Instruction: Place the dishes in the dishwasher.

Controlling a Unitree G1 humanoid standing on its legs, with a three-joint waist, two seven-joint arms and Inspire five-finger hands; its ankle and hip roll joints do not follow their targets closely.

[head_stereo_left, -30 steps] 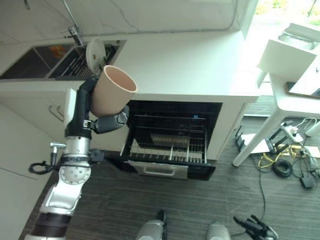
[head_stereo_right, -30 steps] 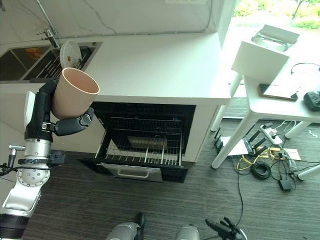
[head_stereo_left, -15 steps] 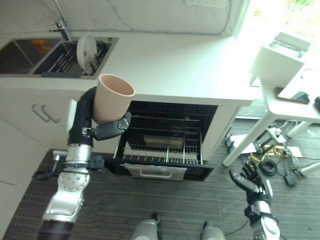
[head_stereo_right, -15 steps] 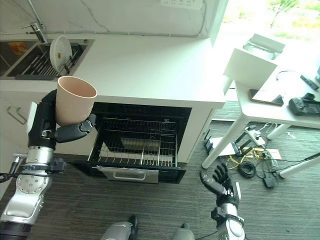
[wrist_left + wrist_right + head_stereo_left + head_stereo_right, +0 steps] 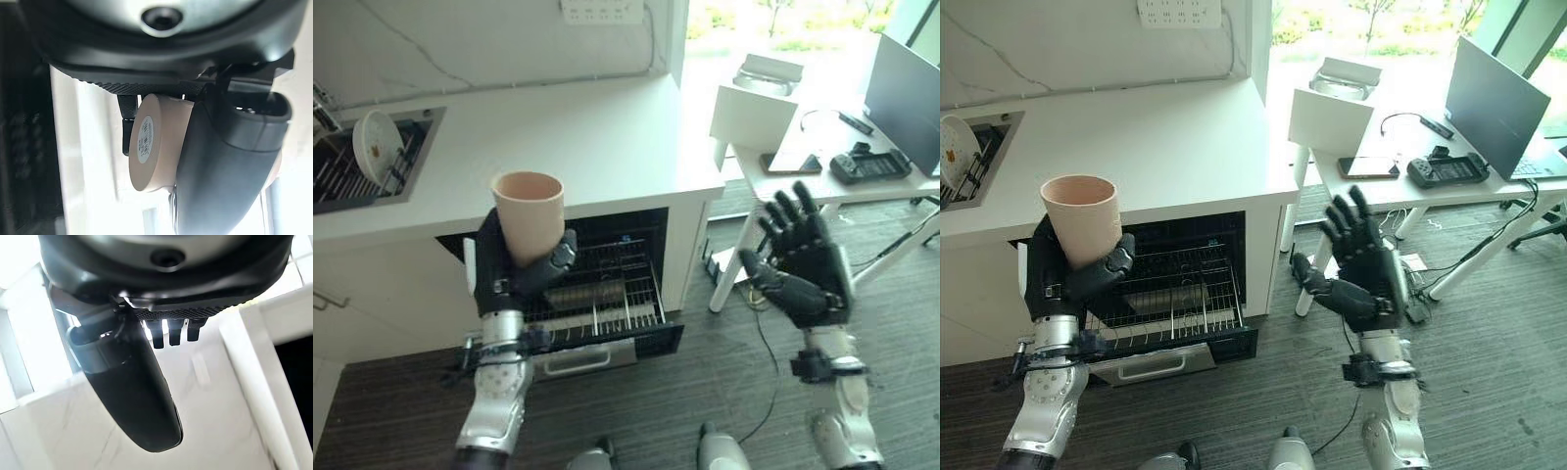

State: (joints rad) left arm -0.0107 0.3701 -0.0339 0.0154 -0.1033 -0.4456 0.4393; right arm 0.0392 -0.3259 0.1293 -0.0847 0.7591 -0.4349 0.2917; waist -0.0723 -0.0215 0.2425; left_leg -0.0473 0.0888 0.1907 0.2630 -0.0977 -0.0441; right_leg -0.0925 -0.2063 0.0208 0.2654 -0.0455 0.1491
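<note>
My left hand point(image 5: 509, 279) is curled round a beige cup point(image 5: 529, 212), which stands upright above the front left of the open dishwasher point(image 5: 592, 294). The cup's base point(image 5: 154, 142) faces the wrist camera, with the thumb point(image 5: 230, 161) across its side. The dishwasher's wire rack point(image 5: 1175, 299) is pulled out under the white counter point(image 5: 578, 147). My right hand point(image 5: 803, 264) is raised to the right of the dishwasher, palm inward, its fingers spread straight and holding nothing. A white plate point(image 5: 374, 162) stands on edge in the sink rack at the far left.
A white table point(image 5: 1400, 186) stands to the right with a phone point(image 5: 1369, 167), a black controller point(image 5: 1445, 169), a laptop point(image 5: 1498, 103) and a white box point(image 5: 1332, 119) on it. Cables lie on the dark floor below it.
The camera has swung right, so the whole scene shifted left. My right hand rose from low near the floor to chest height, fingers spread. The cup now stands more upright.
</note>
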